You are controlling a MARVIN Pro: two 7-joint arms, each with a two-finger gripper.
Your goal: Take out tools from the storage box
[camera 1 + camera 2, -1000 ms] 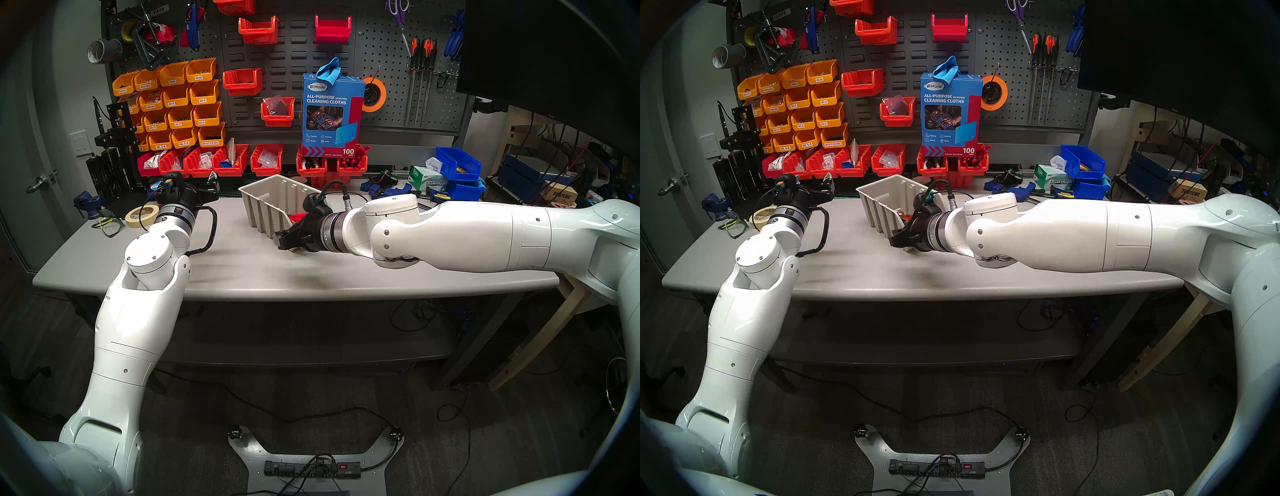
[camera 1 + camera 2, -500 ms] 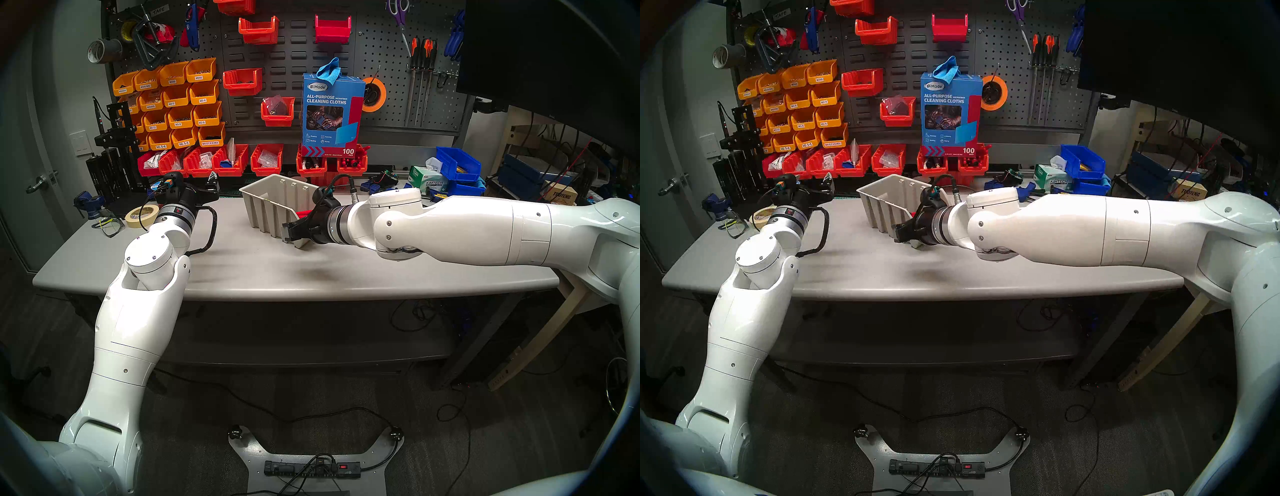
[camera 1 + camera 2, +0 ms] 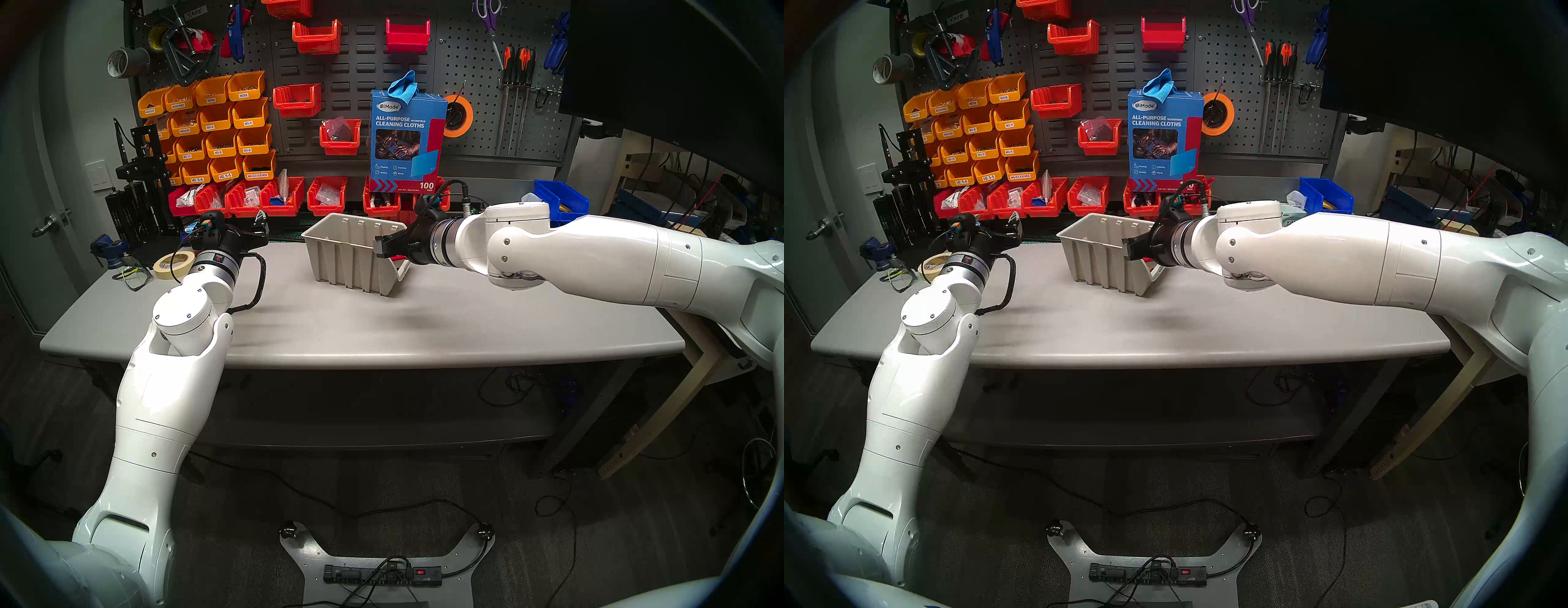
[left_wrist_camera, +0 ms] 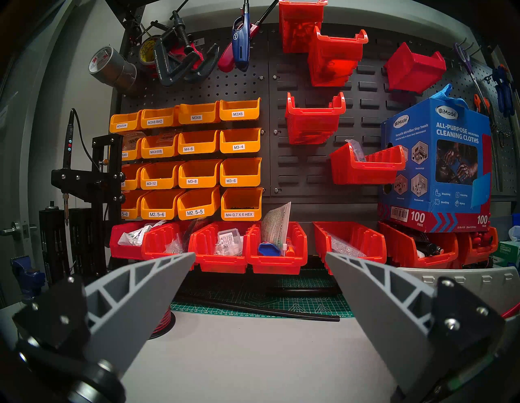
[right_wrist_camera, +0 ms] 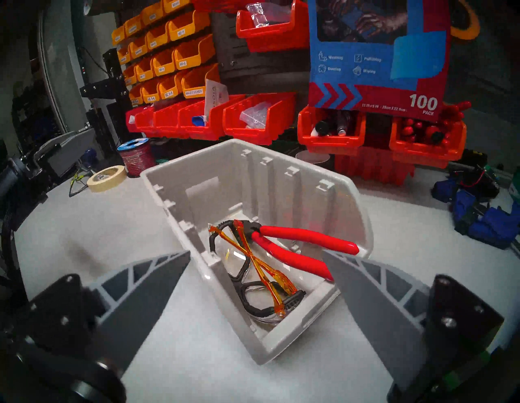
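The grey storage box [image 3: 352, 259] sits on the grey desk [image 3: 382, 331], near the middle and toward the back. It is open at the top and has ribs down its sides. Inside it lie two tools. The red pliers [image 5: 292, 247] lean with their dark metal tips down in the box and one red handle resting on the box's right wall. The safety glasses [image 5: 253, 284] lie folded on the floor of the box, right beside the pliers, with their orange arms crossed over the clear lenses. The orange arms touch the dark tips of the pliers. Both tools are all the way inside the box, apart from that one handle on the rim. The right claw [image 3: 392, 246] hangs in the air over the low front end of the box, pointing a little down into it. Its two grey fingers [image 5: 374, 284] are spread wide apart and hold nothing. In the right wrist view the box and the tools show in the gap between those fingers. The left claw [image 3: 259, 225] is well away, over the left part of the desk, pointing at the wall of orange and red bins [image 4: 197, 168]. Its fingers [image 4: 140, 287] are spread wide too, and it is empty. A roll of tape [image 3: 174, 264] and a pair of green glasses [image 3: 133, 276] lie on the desk by the left arm.
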